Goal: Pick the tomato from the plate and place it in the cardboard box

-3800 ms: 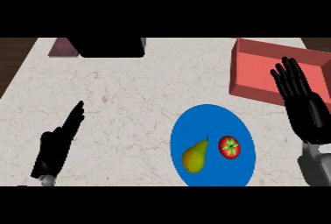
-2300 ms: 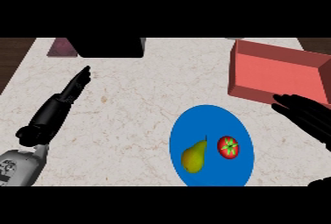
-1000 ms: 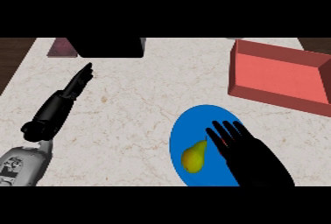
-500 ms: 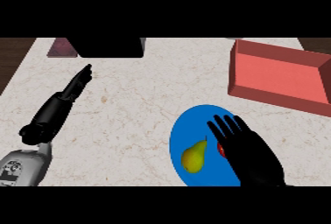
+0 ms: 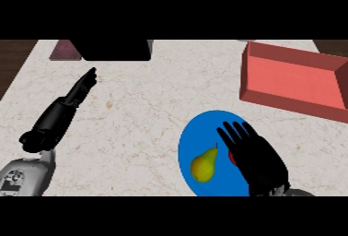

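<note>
On the round blue plate [image 5: 194, 138], the robot's black right hand [image 5: 255, 156] — fingers straight, grasping nothing — covers the small red tomato [image 5: 232, 158], far nearer than the outstretched left hand [image 5: 60, 113].

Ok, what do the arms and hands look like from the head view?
Both hands are black with slender fingers: the left hand and the right hand. The left forearm is a light grey casing with small dark markings; only a sliver of the right forearm shows.

A yellow pear [image 5: 204, 167] (stem up), a black block [image 5: 115, 50], marble counter [image 5: 142, 101].
</note>
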Action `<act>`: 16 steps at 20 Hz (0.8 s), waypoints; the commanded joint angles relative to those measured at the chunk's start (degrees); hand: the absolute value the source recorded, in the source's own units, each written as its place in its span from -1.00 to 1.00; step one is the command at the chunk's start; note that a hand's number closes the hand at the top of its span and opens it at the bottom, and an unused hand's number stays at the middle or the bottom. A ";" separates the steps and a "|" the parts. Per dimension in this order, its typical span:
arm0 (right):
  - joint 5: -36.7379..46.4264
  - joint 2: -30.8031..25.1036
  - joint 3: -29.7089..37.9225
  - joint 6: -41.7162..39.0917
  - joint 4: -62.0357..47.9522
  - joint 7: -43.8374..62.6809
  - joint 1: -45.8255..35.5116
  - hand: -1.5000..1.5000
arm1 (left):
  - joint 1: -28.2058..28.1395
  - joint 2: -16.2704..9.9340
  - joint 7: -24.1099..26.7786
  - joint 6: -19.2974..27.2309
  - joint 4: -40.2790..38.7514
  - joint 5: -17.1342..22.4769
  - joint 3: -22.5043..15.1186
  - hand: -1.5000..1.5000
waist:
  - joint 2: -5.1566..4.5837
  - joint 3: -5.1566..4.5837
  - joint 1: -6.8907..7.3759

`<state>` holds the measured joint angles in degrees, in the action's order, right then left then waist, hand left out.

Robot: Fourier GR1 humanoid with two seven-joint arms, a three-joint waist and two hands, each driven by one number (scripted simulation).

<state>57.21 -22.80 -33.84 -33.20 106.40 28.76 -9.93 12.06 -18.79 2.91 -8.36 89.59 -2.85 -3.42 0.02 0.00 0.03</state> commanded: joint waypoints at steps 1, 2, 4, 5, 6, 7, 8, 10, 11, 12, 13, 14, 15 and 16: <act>2.26 2.73 0.79 0.35 -2.29 -2.42 1.07 -1.00 | -1.58 0.95 2.18 -0.94 -0.52 -1.56 1.69 0.00 | -0.01 0.00 0.01; 3.58 4.65 0.70 2.03 -7.98 -3.55 -2.30 -1.00 | 0.45 2.13 0.07 -0.37 -1.22 -2.40 0.45 0.00 | -0.05 0.00 0.08; 3.59 -0.20 3.60 4.83 -9.49 -8.35 -0.12 -1.00 | 0.77 2.21 -2.06 -0.82 0.28 -2.32 0.49 0.00 | -0.04 0.02 0.03; 5.50 1.33 2.37 4.44 -7.40 -6.83 1.82 -1.00 | -0.36 1.16 3.31 -3.19 -2.65 -1.29 2.90 0.00 | -0.02 0.00 -0.06; 7.45 2.83 0.66 3.58 -5.96 -3.77 2.56 -1.00 | -1.62 3.40 -0.60 -1.21 1.02 -3.05 0.23 0.00 | 0.02 0.00 -0.03; 6.81 1.97 3.51 2.84 -6.02 -5.86 2.15 -1.00 | -1.16 2.46 -0.86 -2.36 1.73 -2.27 2.25 0.00 | 0.02 0.00 -0.02; 7.00 1.29 3.81 1.75 -4.12 -5.35 2.87 -1.00 | 0.65 1.48 -1.96 -3.19 0.87 -1.25 3.96 0.00 | 0.02 0.00 -0.10; 8.72 0.55 3.65 5.64 -6.48 -7.78 4.94 -1.00 | 1.26 2.85 3.37 -2.42 -4.64 -3.41 3.71 0.00 | -0.03 0.00 -0.24; 8.30 2.75 5.18 4.10 -10.37 -7.38 0.99 -1.00 | -4.80 4.41 3.12 -1.71 1.47 -4.87 0.46 0.00 | 0.00 0.00 0.14; 10.10 1.86 4.35 10.25 -13.63 -10.36 3.37 -1.00 | 0.73 1.51 -0.74 -4.65 0.32 -1.44 4.60 0.00 | -0.03 0.01 0.01; 9.53 2.63 5.39 8.70 -15.44 -11.01 1.54 -1.00 | -1.29 0.07 3.40 -6.48 -1.46 -0.50 6.31 0.00 | -0.05 0.00 0.11; 8.12 4.06 7.68 5.54 -15.36 -11.09 -0.78 -1.00 | 0.58 2.53 4.24 -3.82 -5.09 -4.00 4.56 0.00 | -0.07 0.00 -0.02; 9.54 4.48 7.05 7.40 -16.48 -12.00 0.47 -1.00 | 1.33 4.09 1.20 -2.76 -2.21 -4.34 3.82 0.00 | -0.03 0.00 -0.02; 7.84 1.55 9.05 6.73 -15.25 -14.89 1.13 -1.00 | -1.14 1.31 0.73 -7.18 0.63 -1.08 5.40 0.00 | 0.00 0.01 0.06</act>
<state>65.47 -20.20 -27.71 -26.90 93.37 18.19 -8.69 11.76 -16.63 4.44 -12.64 88.46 -5.29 0.71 -0.01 0.01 0.05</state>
